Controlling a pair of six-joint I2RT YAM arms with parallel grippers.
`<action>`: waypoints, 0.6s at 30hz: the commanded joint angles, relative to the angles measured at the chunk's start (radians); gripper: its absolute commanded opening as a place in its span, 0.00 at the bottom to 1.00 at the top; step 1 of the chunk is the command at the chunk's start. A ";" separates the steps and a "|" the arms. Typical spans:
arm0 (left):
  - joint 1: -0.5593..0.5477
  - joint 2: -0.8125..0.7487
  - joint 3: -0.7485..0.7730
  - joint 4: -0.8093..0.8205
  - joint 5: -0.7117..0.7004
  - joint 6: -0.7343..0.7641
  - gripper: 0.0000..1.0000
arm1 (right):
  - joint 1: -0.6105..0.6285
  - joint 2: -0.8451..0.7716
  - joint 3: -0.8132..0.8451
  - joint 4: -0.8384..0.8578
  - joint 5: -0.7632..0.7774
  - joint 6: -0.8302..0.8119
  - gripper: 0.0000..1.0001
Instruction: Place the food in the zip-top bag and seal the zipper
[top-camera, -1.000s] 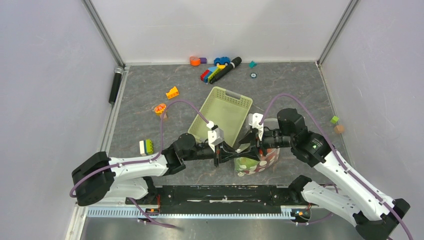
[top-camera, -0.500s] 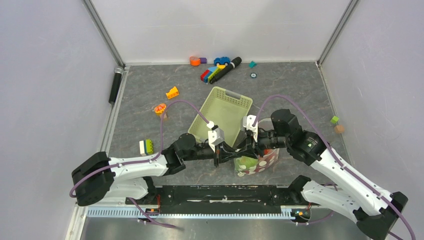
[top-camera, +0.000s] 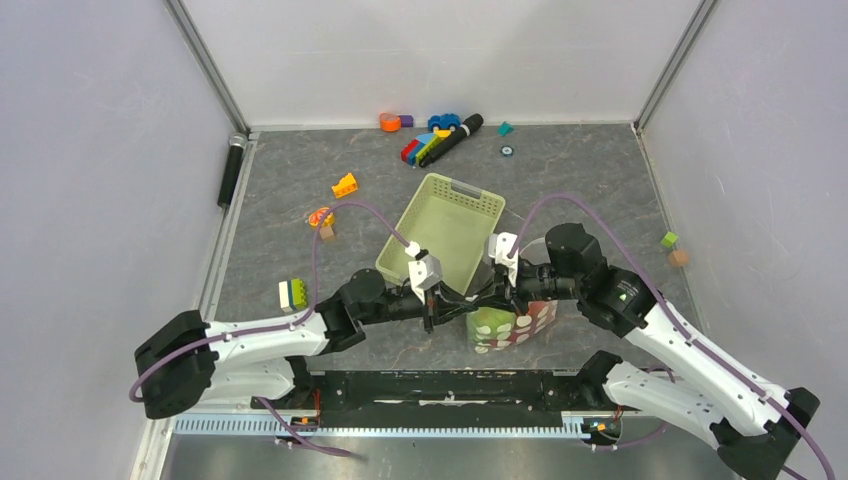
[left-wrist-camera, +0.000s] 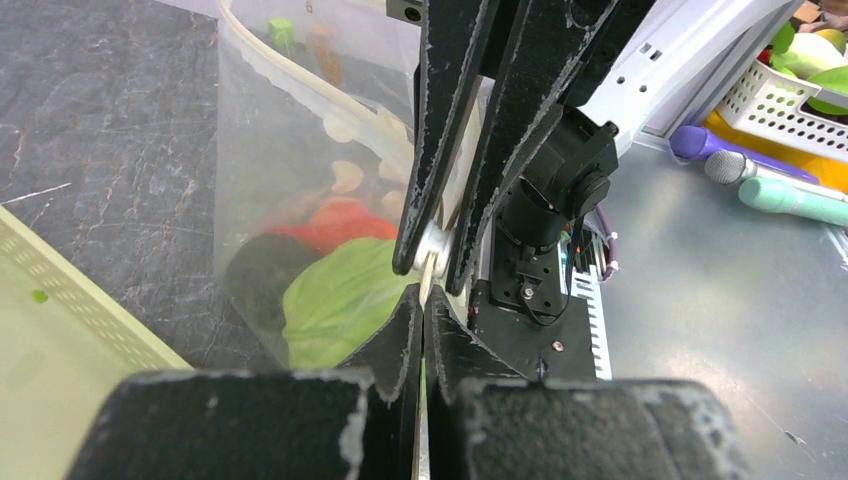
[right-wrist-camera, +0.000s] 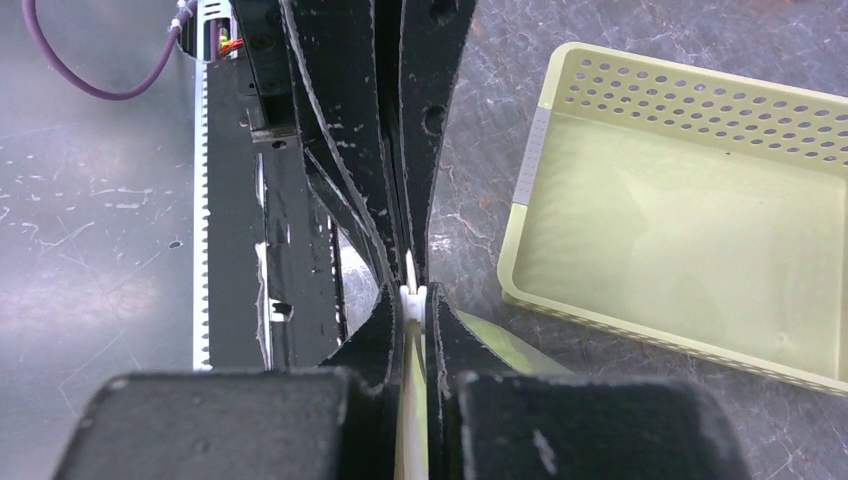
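The zip-top bag (top-camera: 522, 325) stands near the table's front edge between my two grippers. Through its clear dotted wall (left-wrist-camera: 260, 170) I see food: a green cabbage (left-wrist-camera: 335, 300) and a red-orange piece (left-wrist-camera: 340, 218). The pale zipper (left-wrist-camera: 320, 100) runs along the bag's top edge. My left gripper (left-wrist-camera: 421, 295) is shut on the zipper strip from the left. My right gripper (right-wrist-camera: 411, 298) faces it tip to tip, shut on the zipper's white piece (right-wrist-camera: 411, 290). In the top view the left gripper (top-camera: 468, 306) and right gripper (top-camera: 492, 298) meet above the bag's left end.
A pale green slotted basket (top-camera: 445, 225) lies just behind the grippers, its rim close in the right wrist view (right-wrist-camera: 520, 230). Building-block toys (top-camera: 430, 140) sit at the back wall. A yellow block (top-camera: 345, 184), a green-white block (top-camera: 293, 293) and a black cylinder (top-camera: 232, 170) lie left.
My right gripper has closed on the zipper beside the left gripper. The left arm has shifted slightly.
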 joint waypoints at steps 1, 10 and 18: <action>0.001 -0.070 -0.030 0.006 -0.030 -0.013 0.02 | -0.002 -0.041 -0.039 0.017 0.059 0.010 0.00; 0.000 -0.151 -0.076 -0.051 -0.101 -0.035 0.02 | -0.002 -0.057 -0.056 0.020 0.061 0.008 0.00; 0.000 -0.217 -0.102 -0.099 -0.149 -0.042 0.02 | -0.002 -0.079 -0.072 0.025 0.083 0.012 0.00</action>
